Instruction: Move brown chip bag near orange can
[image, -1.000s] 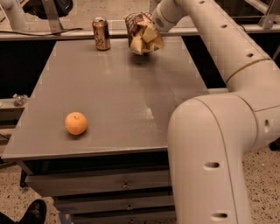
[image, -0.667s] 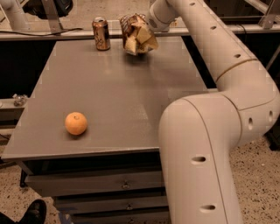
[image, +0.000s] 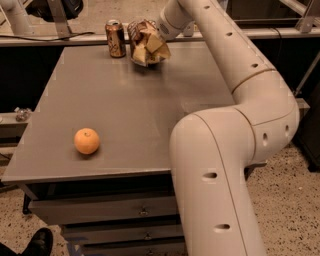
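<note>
The brown chip bag (image: 141, 42) is a crinkly brown and pale tan bag at the far middle of the grey table (image: 125, 115). My gripper (image: 152, 44) is opening to let go of the brown chip bag just right of the orange can (image: 116, 38), a copper-orange can with a silver top standing upright at the table's back edge. The bag is a small gap away from the can and sits low, at or just above the tabletop. The bag hides most of the fingers.
A round orange fruit (image: 87, 141) lies near the table's front left. My white arm (image: 235, 125) arches over the table's right side. Drawers (image: 105, 215) sit under the table. A shoe (image: 37, 242) shows at the bottom left.
My gripper has carried the chip bag leftward along the back of the table, closer to the orange can. The can and the fruit have not moved.
</note>
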